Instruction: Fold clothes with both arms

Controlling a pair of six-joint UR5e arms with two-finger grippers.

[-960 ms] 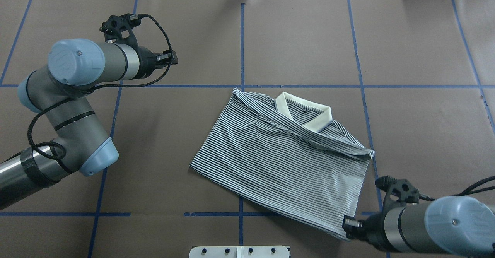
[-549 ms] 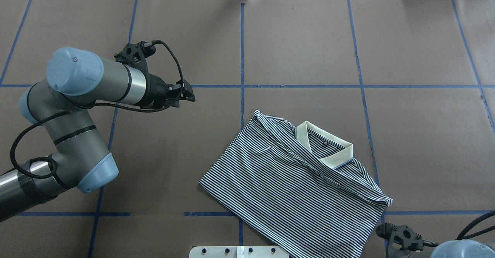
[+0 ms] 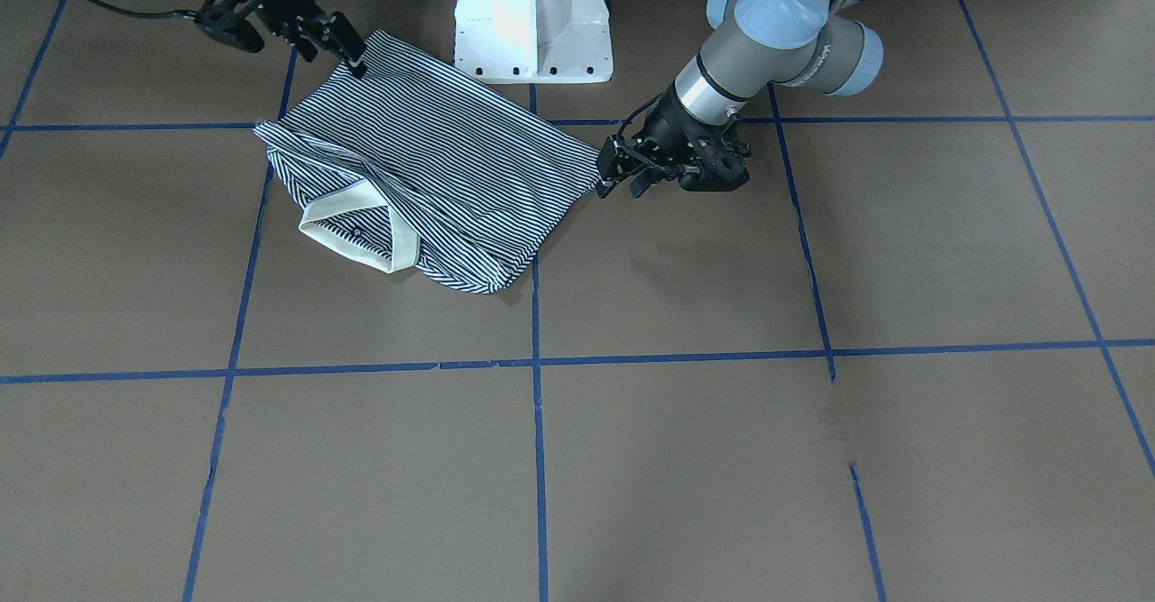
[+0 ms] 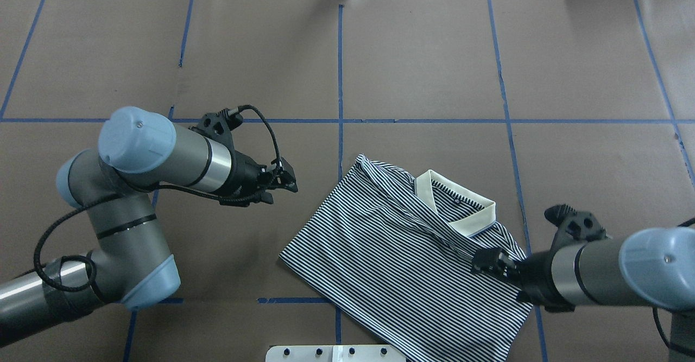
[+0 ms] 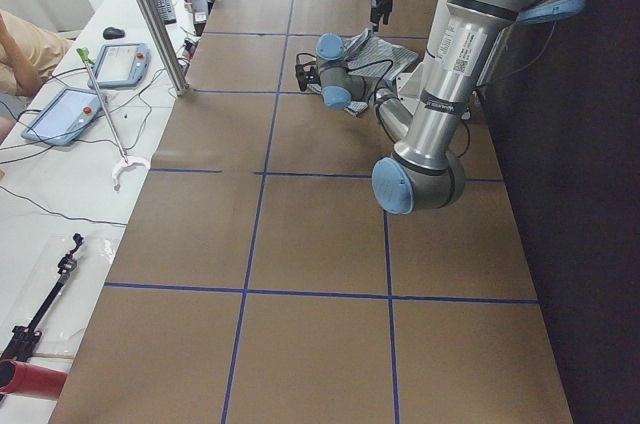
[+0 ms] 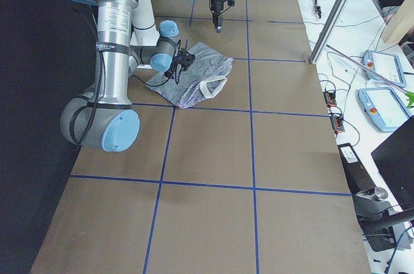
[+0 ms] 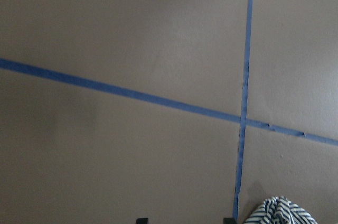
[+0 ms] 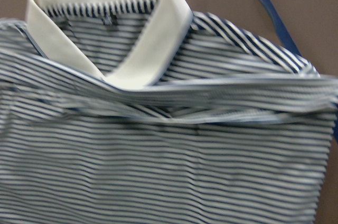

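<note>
Well, on the table [image 4: 423,52] the polo shirt [image 4: 391,259] lay part-folded just in front of the pedestal [image 3: 532,15], collar [image 4: 456,210] farthest from it. Out toward the pedestal's left, the left end effector [image 4: 285,180] hung released, holding nothing. The right end effector [image 4: 488,261], off the pedestal's right, sat over the striped cloth; its grip was opening. A lone tug there would likely skew the fold.

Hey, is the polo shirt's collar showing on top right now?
Yes, the cream collar lies open on top of the folded striped shirt.
</note>
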